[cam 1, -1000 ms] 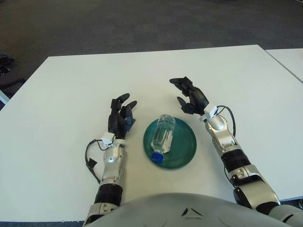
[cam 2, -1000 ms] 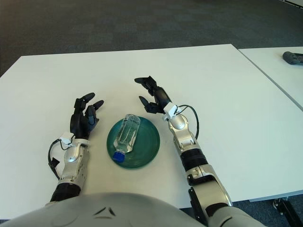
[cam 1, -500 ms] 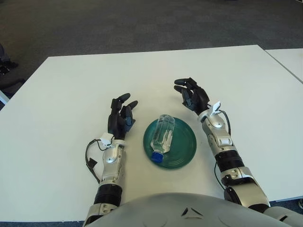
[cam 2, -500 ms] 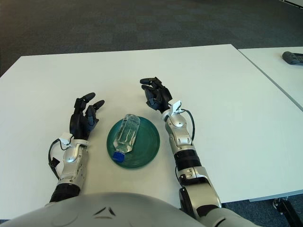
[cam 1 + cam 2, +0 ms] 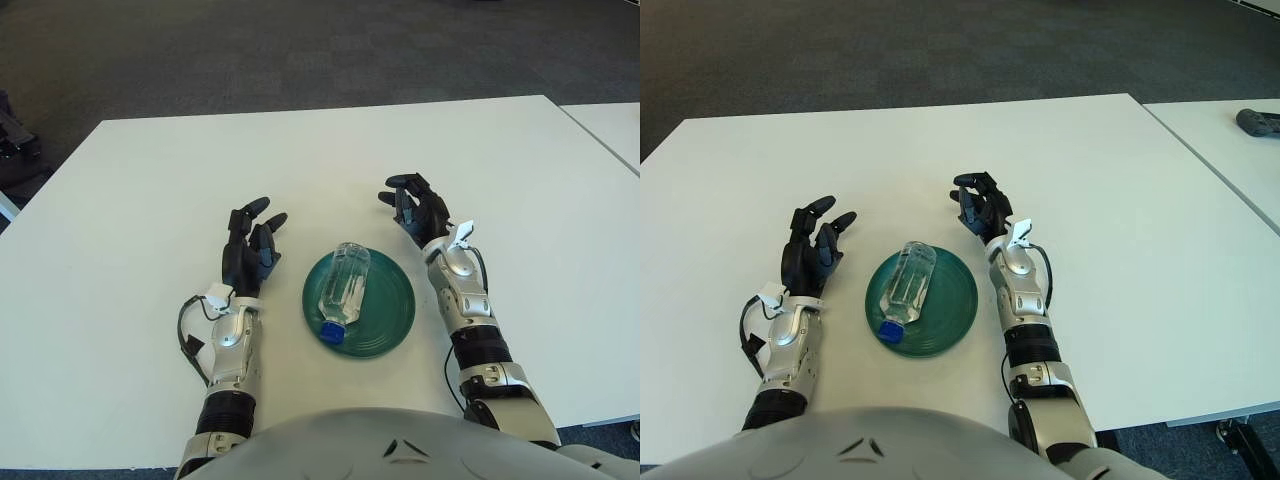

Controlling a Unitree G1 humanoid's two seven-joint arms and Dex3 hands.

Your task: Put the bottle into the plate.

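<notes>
From the left, I see my left hand point(image 5: 250, 247) beside the green plate point(image 5: 390, 300), fingers loosely spread, holding nothing. The clear bottle point(image 5: 345, 284) lies on its side inside the plate, blue cap toward me; I can read no label on it. My right hand point(image 5: 420, 209) shows just right of the plate's far rim, fingers relaxed, empty. Bare white table point(image 5: 150, 180) extends widely toward the left and far edges.

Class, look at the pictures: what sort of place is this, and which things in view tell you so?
Probably an office or lab room: plain white tables pushed together, dark carpet tiles, and a robot's hands beside a green plate holding a bottle.
</notes>
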